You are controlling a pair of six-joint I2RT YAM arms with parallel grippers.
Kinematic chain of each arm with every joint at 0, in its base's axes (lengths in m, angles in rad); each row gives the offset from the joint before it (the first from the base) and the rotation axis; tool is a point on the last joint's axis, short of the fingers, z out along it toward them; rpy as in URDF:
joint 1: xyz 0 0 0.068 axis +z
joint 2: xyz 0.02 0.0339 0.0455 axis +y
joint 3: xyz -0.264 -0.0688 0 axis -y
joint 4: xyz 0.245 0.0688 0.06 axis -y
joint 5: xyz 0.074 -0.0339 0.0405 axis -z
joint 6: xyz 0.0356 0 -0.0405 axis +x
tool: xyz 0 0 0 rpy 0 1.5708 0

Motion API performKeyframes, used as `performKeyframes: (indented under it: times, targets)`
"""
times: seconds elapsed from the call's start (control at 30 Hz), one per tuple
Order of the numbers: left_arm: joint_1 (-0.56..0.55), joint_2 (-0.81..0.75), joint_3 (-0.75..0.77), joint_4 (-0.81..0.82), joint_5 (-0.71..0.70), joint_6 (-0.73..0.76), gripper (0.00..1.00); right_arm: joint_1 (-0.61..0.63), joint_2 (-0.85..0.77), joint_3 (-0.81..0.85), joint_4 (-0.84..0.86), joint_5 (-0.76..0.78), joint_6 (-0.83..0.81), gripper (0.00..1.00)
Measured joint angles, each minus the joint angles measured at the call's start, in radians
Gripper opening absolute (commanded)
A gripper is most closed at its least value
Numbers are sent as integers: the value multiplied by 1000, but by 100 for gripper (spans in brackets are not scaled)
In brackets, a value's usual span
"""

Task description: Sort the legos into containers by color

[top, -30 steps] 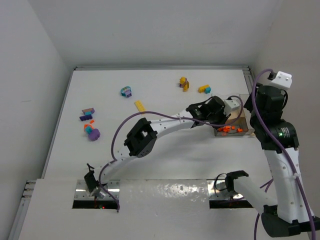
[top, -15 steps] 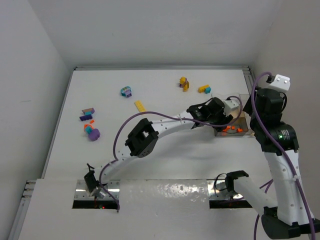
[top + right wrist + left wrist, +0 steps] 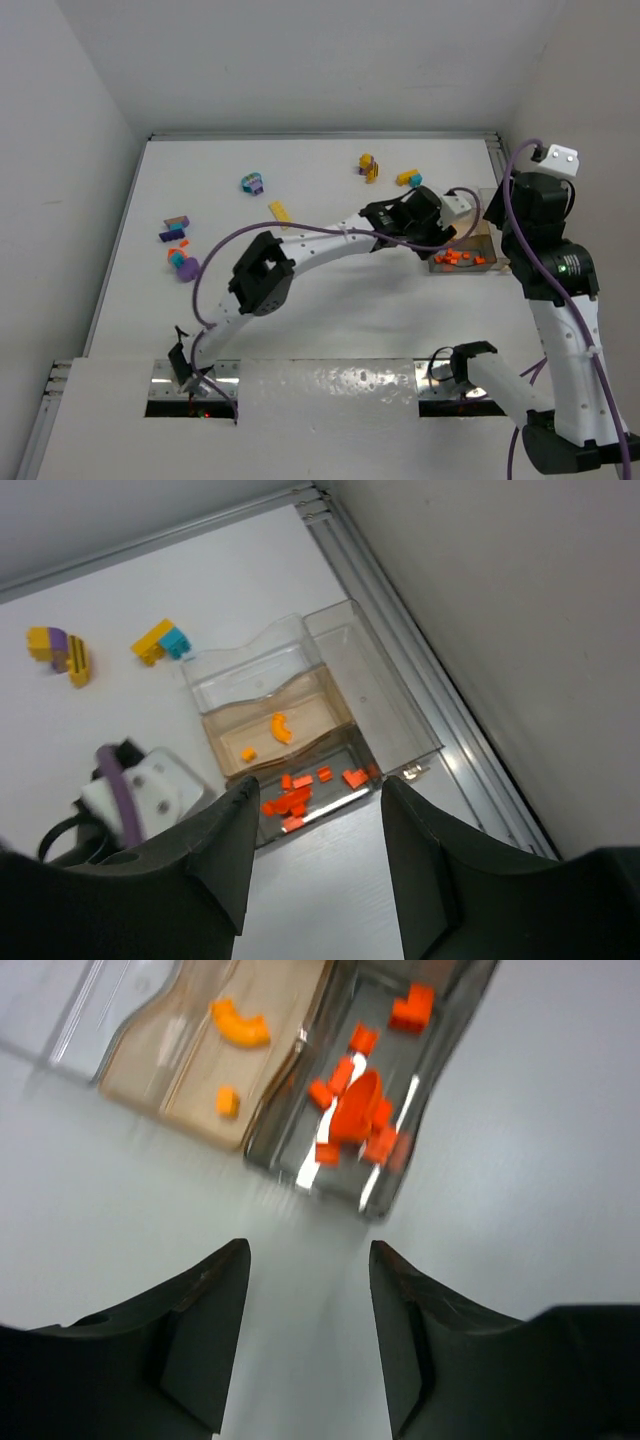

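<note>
The clear divided container [image 3: 478, 240] stands at the right of the table. Its near compartment holds several orange bricks [image 3: 358, 1110], which also show in the right wrist view [image 3: 300, 796]. The compartment behind it holds two yellow-orange pieces [image 3: 240, 1024]. My left gripper [image 3: 308, 1260] is open and empty, low over the table just short of the container's near wall; in the top view it [image 3: 437, 242] sits at the container's left side. My right gripper [image 3: 318, 790] is open and empty, high above the container.
Loose lego clumps lie on the table: yellow-teal [image 3: 408, 178], yellow-purple [image 3: 368, 166], a yellow plate [image 3: 280, 212], teal-purple [image 3: 252, 183], purple-tan [image 3: 175, 228] and orange-teal-purple [image 3: 181, 264]. A metal rail [image 3: 420, 680] runs along the right edge beside the wall.
My left gripper has drawn back a little to the left from the container, and its elbow has swung left. The right arm has barely moved.
</note>
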Motion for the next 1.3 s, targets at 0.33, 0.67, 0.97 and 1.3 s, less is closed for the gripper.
performKeyframes:
  times: [0.33, 0.67, 0.97, 1.3]
  targets:
    - [264, -781, -765, -50, -176, 14, 46, 0, 86, -12, 66, -419, -21, 53]
    - [544, -1046, -1146, -191, -395, -16, 53, 14, 151, -225, 158, -694, -13, 51]
    - [995, -960, -1152, -248, -413, 29, 41, 15, 235, -259, 293, -754, -21, 51]
    - [1057, -699, -1079, -211, -410, 101, 39, 15, 292, -266, 332, -781, -30, 51]
